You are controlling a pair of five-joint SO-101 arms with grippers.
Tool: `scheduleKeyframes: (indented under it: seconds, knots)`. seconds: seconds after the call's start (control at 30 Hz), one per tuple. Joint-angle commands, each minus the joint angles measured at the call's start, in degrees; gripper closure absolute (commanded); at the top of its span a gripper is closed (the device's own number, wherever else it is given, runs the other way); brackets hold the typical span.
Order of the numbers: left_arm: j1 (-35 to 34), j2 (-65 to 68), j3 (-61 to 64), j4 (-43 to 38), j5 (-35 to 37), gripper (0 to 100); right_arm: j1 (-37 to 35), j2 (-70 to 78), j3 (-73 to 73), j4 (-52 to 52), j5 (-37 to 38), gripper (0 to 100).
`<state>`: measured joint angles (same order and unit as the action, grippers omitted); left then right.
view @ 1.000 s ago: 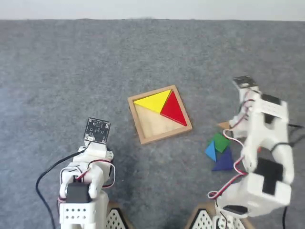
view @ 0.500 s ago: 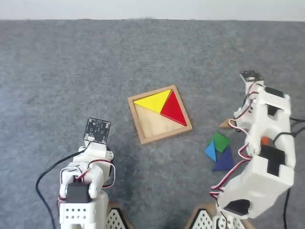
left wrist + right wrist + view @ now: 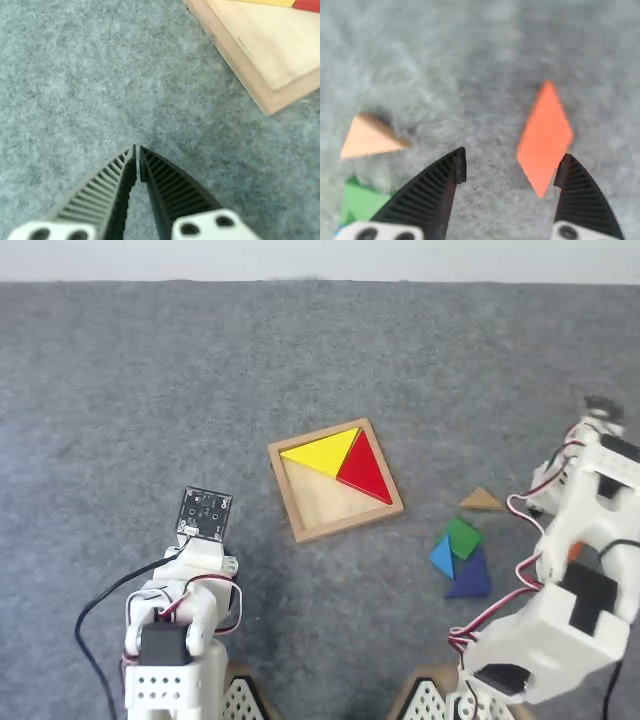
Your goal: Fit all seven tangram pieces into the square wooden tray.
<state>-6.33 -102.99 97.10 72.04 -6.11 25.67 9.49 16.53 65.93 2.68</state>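
Step, likely: pick next loose piece. Right gripper [image 3: 514,155] spread wide over orange diamond [image 3: 545,136] on carpet near tan triangle [image 3: 367,136], diamond nearer one finger. Tray [image 3: 283,492] holds yellow triangle [image 3: 322,453] and red triangle [image 3: 362,472]. Left gripper [image 3: 137,148] pinched closed, empty, beside tray corner. Next: centre on diamond, lower, pinch.

Grey, fuzzy tabletop [image 3: 150,390] spreads wide here, and a pale wall [image 3: 320,258] runs along its far edge.

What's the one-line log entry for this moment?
tray: yellow triangle, red triangle in | right gripper: open at orange parallelogram | left gripper: shut near tray
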Motion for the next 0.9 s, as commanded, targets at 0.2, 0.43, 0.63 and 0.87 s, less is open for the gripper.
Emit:
scheduleKeyframes:
  seconds: [0.2,0.43,0.63,0.87]
  knots:
    - [-0.2,-1.1,-0.7,0.3,0.5,99,3.2,3.2,-3.9,-4.0,-16.2,72.3]
    - [-0.2,-1.1,-0.7,0.3,0.5,99,4.8,17.5,-12.7,-3.6,-15.9,72.4]
    - [-0.2,-1.1,-0.7,0.3,0.5,99,5.6,21.1,-16.6,-1.7,-13.9,83.7]
    - [-0.2,-1.1,-0.7,0.3,0.5,99,5.4,20.5,-16.9,-1.8,-9.8,98.0]
